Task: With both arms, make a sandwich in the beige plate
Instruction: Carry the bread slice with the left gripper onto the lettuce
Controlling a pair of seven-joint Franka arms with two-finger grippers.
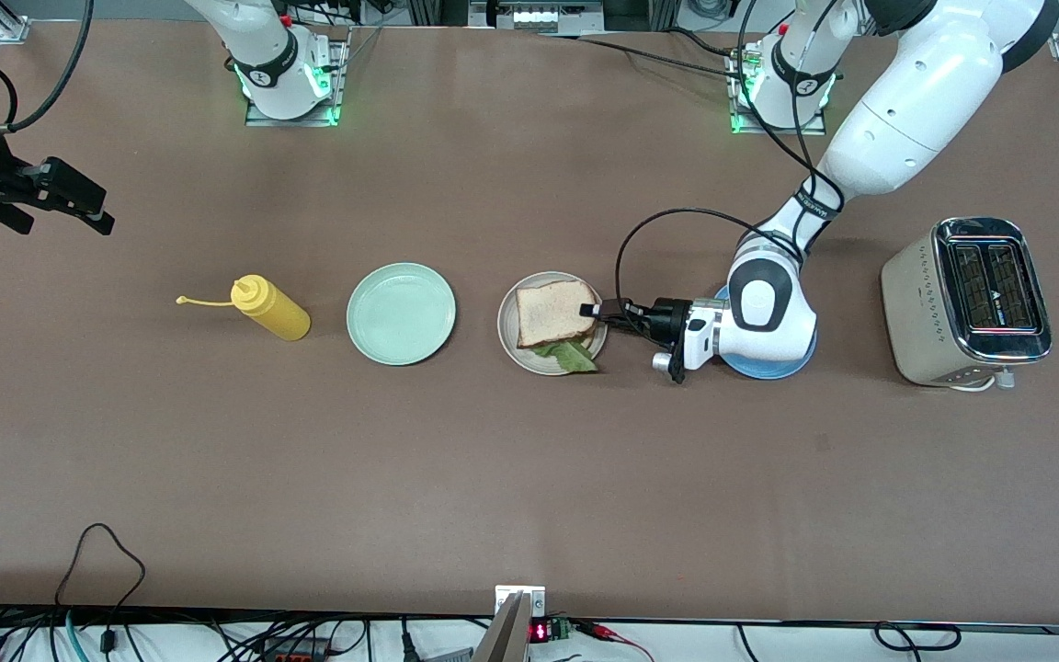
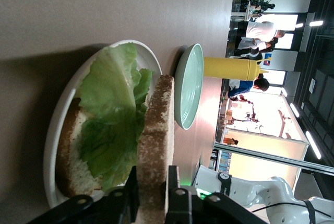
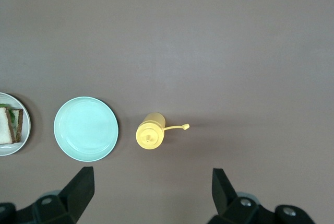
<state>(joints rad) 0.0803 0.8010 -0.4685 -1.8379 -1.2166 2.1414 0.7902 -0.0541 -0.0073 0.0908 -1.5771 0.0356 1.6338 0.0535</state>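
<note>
Left gripper (image 1: pixel 592 311): reaches in low and sideways from the left arm's end of the table, its tip at the edge of the sandwich. In the left wrist view its two black fingers (image 2: pixel 177 195) stand on either side of the top bread slice's crust; whether they are pressing the bread or have let go cannot be told.
Sandwich (image 1: pixel 555 320): lies on the beige plate, directly at the left gripper's fingertips. The top bread slice (image 2: pixel 156 145) sits over a ruffled green lettuce leaf (image 2: pixel 112 125), with a second slice under the leaf. A corner of lettuce sticks out on the side nearer the front camera.
Beige plate (image 1: pixel 509 340): round and shallow, just beside the left gripper's tip, carrying the sandwich.
Blue plate (image 1: pixel 773 370): under the left arm's wrist, mostly covered by it.
Right gripper (image 1: pixel 65 198): waits in the air above the table at the right arm's end, fingers (image 3: pixel 78 187) spread wide with nothing between them.
Yellow squeeze bottle (image 1: pixel 269 308): stands on the table under the right gripper's camera, well apart from the left gripper.
Mint-green plate (image 1: pixel 401 313): bare, between the bottle and the beige plate.
Toaster (image 1: pixel 969 301): stands near the left arm's end of the table, past the blue plate from the left gripper.
</note>
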